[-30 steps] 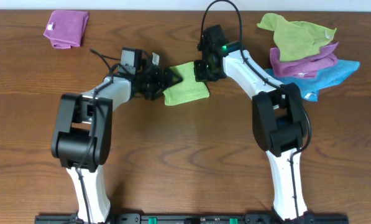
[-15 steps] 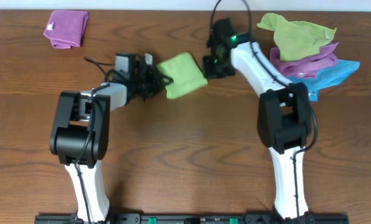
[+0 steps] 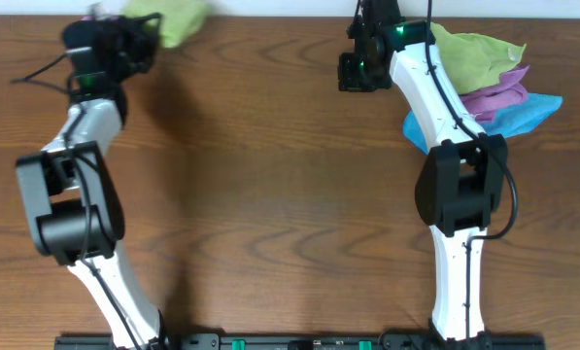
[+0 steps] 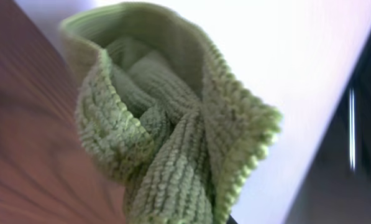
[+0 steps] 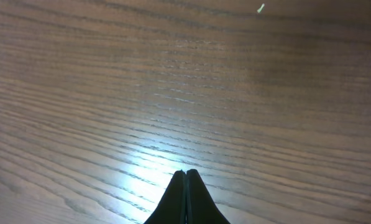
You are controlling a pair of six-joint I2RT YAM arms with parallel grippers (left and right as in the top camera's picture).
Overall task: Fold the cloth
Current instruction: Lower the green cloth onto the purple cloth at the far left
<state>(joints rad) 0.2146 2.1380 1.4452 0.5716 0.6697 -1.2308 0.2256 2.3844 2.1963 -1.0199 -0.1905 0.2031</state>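
At the far left corner of the counter (image 3: 270, 194), the left hand (image 3: 142, 37) grips the green cloth (image 4: 173, 124), a bunched, nubby wad of looped weave. The right hand (image 5: 185, 183) is closed, its dark fingers pressed into a thin wedge over glossy wood grain, near a rumpled pile of cloths (image 3: 484, 78).

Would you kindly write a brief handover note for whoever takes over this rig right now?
The left gripper is shut on the green cloth, which hangs bunched and lifted near the far left corner of the table.
The right gripper is shut and empty, over bare wood.
The pile of cloths lies at the far right.
Done: the cloth is gripped; I cannot tell whether a fold holds.
Left: probably set it down flat, check the fold, then release.
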